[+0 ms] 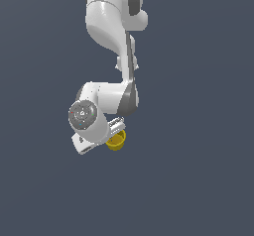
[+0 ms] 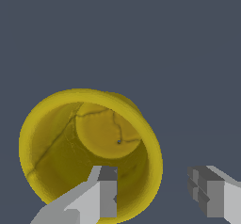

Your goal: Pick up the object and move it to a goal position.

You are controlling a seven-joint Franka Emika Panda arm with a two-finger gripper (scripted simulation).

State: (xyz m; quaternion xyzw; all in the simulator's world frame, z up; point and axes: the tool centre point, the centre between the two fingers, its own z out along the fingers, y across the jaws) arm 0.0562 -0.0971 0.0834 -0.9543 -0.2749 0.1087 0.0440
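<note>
Grasp step, by the look of it. Gripper (image 2: 155, 195) spread apart, straddling the cup's wall: one finger (image 2: 106, 190) inside the mouth, the other outside, apart from the rim. Cup (image 1: 116, 141) upright on the desk (image 1: 198, 180), directly beneath the wrist. Best done by lowering a little more for a deeper bite on the wall, then closing slowly and evenly to avoid tipping or shoving the cup sideways. Then a straight lift.
</note>
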